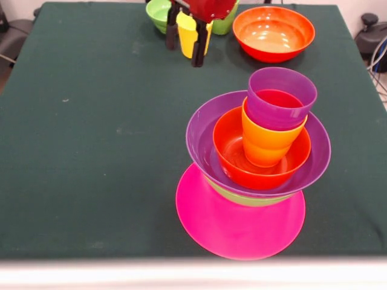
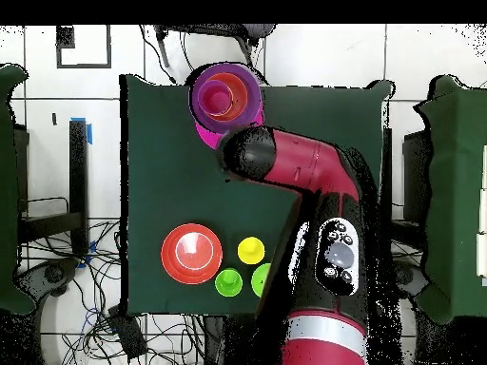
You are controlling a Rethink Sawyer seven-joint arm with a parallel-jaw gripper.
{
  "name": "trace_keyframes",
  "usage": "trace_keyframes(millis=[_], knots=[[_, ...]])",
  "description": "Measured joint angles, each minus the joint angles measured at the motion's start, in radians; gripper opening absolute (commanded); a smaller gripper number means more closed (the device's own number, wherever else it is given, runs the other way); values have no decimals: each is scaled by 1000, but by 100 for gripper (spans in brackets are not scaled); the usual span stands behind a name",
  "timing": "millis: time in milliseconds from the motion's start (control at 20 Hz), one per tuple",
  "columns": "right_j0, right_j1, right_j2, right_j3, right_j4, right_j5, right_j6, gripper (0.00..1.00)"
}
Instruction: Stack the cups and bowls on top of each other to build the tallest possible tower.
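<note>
So the gripper (image 1: pixel 188 42) is open in front of the yellow cup (image 1: pixel 187 31) up at 12 o'clock, probably the next piece to go on. The tower (image 1: pixel 257 151) sits at 5 o'clock: pink plate as a wide base, green one, purple bowl (image 1: pixel 202 136), orange-red bowl (image 1: pixel 227 145), then orange cup (image 1: pixel 266 145) and purple cup (image 1: pixel 281 96) nested. It leans a bit. The spare orange bowl (image 1: pixel 273 33) waits at 1 o'clock.
</note>
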Motion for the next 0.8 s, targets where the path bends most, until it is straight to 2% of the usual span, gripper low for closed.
trace_keyframes(millis=[400,650,750,800], knots=[[-68,-27,39,87,-70,-22,0,100],[-180,-72,94,177,-125,-23,0,100],[-206,-79,107,192,-135,-23,-3,100],[-262,-93,137,223,-154,-23,-14,100]])
